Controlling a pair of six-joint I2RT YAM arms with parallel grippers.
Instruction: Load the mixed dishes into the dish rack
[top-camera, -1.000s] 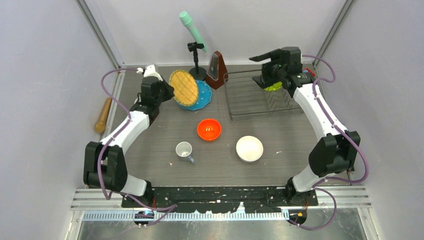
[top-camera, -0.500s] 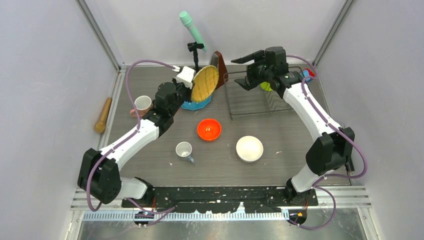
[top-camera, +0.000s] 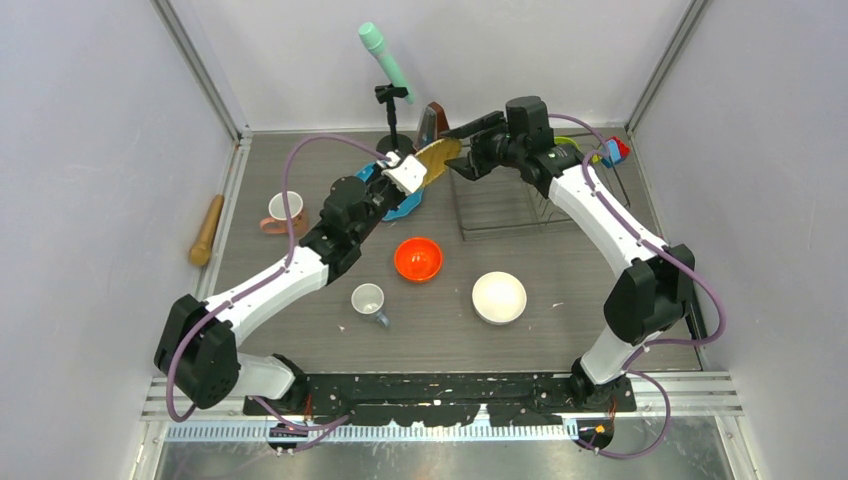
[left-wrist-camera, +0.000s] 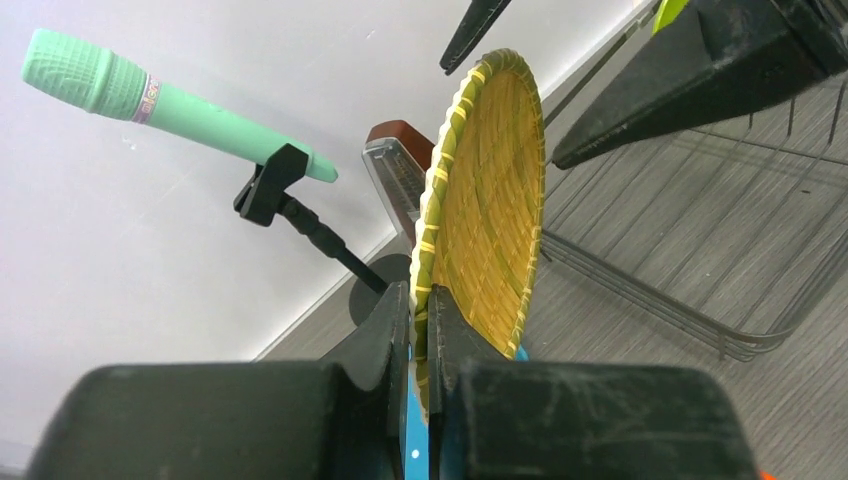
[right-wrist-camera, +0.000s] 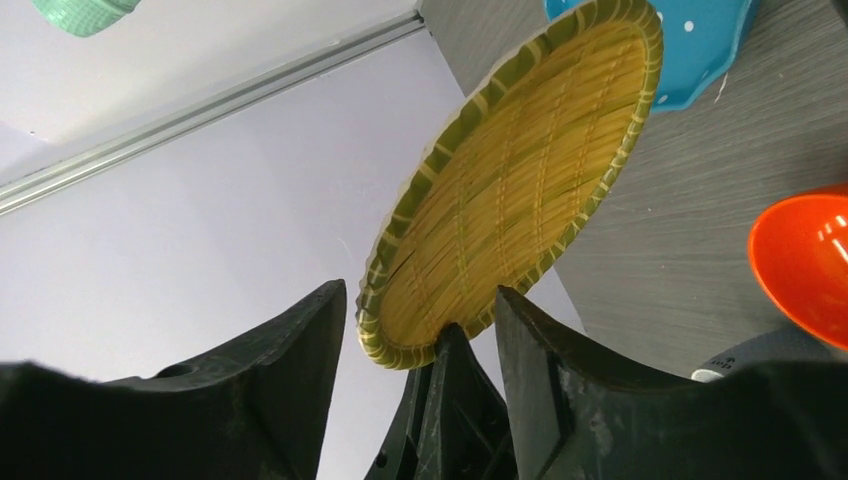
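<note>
Woven straw pinched only at its rim is what worries me. My left gripper (left-wrist-camera: 418, 310) is clamped tight on the edge of the yellow-rimmed plate (left-wrist-camera: 485, 200), which stands on edge in the air just off the left far corner of the dish rack (top-camera: 500, 205). My right gripper (right-wrist-camera: 420, 290) gapes wide with a jaw on either side of that same plate, and I judge it has no hold on it yet. If I let go on the left before the right has closed, the plate would drop onto the blue white-dotted plate (right-wrist-camera: 700, 45), which lies on the counter just left of the rack, or clip the rack's wire wall. If the right closes too near my left fingers, the two grippers could knock together and twist the plate loose. The brown metronome (left-wrist-camera: 400, 170), close by the rack's far left corner, could be struck in a careless swing. The rack holds only the lime-green plate (left-wrist-camera: 670, 10) and a red and blue thing as far as I can tell, since my right arm hides much of it. In front of the rack the orange bowl (top-camera: 418, 258) and white bowl (top-camera: 499, 297) look empty. So do the small white cup (top-camera: 368, 300) and, well to the rack's left, the pink mug (top-camera: 285, 210).
</note>
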